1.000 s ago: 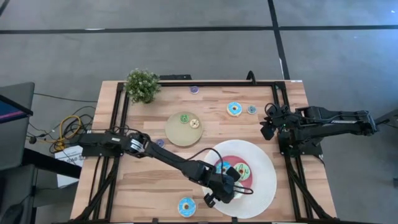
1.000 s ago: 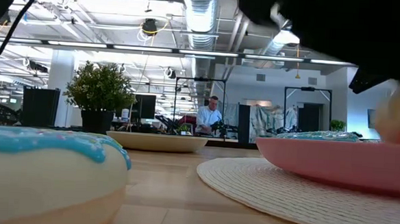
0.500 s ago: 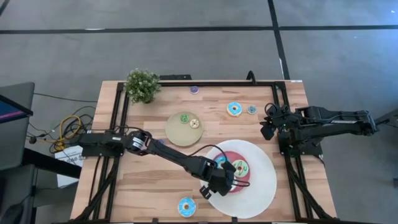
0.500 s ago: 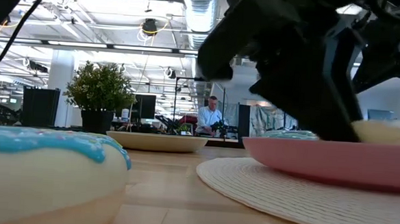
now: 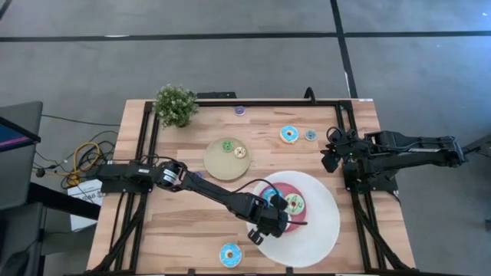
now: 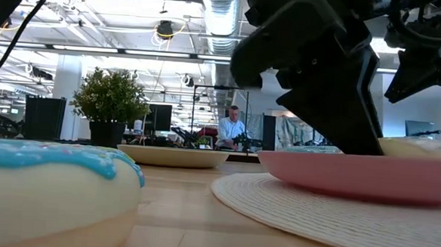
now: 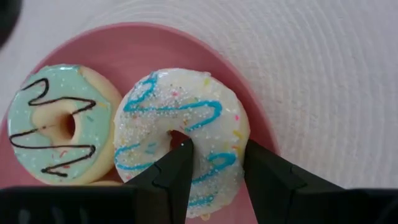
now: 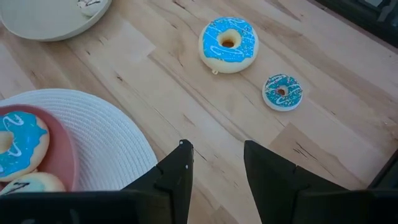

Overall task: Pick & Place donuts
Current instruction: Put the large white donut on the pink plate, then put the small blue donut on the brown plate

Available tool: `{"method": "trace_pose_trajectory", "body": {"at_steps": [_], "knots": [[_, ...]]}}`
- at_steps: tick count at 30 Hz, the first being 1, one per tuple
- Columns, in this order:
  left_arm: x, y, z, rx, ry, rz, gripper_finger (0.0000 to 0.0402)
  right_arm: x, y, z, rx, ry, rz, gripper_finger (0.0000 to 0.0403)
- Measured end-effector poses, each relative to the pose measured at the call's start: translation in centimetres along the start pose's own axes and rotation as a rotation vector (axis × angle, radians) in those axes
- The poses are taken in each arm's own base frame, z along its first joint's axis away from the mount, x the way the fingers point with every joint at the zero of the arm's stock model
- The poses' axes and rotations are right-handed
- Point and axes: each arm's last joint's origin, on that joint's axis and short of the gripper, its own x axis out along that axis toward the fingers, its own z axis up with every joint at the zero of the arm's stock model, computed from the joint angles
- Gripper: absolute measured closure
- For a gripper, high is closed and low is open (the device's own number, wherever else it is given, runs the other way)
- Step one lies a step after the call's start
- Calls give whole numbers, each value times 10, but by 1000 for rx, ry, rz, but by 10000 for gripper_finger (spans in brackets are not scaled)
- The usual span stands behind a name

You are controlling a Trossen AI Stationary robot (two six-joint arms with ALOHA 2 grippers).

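Observation:
My left gripper (image 5: 270, 224) reaches over the big white plate (image 5: 326, 230) and is shut on a white donut with blue zigzag icing (image 7: 180, 106). That donut lies on the plate's pink centre (image 7: 186, 50), beside a green-iced donut (image 7: 59, 124). A blue-iced donut (image 5: 270, 197) lies there too. My right gripper (image 8: 214, 162) hangs open at the table's right edge (image 5: 330, 157), above bare wood. More donuts lie loose on the table: a blue one (image 5: 230, 254) near the front edge, and a blue one (image 8: 228, 42) with a tiny blue one (image 8: 282, 91) at the far right. My left gripper has one finger (image 7: 177, 162) in the white donut's hole and the other (image 7: 267, 171) against its outer side. The near part of the ring (image 7: 214, 158) is pinched between them. The fingers slant down from the table's left. The donut lies flat on the pink centre, icing up.
A small tan plate (image 5: 222, 162) with two tiny donuts stands left of the big plate, toward the far edge. A potted plant (image 5: 175, 105) stands at the far left corner. A tiny purple donut (image 5: 240, 110) lies by the far edge. In the low view a person sits far behind the table.
My left gripper has come down with the white donut and tipped more steeply. The donut, clear of the plate a second ago, now lies on the pink centre. The pink centre has slid a little toward the table's left.

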Motion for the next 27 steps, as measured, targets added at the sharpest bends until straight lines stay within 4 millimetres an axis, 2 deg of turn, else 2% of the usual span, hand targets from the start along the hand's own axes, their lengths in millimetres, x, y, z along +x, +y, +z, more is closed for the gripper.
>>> {"method": "trace_pose_trajectory", "body": {"at_steps": [5,16,21,27], "knots": [[0,1,0,-73,6,16,259,0,0,0,0,-5,-6,269],[-9,7,9,-165,-26,46,163,0,0,0,0,-5,-7,270],[-26,17,25,-230,-79,111,145,0,0,0,0,-5,-6,269],[-58,30,42,-345,-73,194,150,0,0,0,0,-5,-6,270]]}}
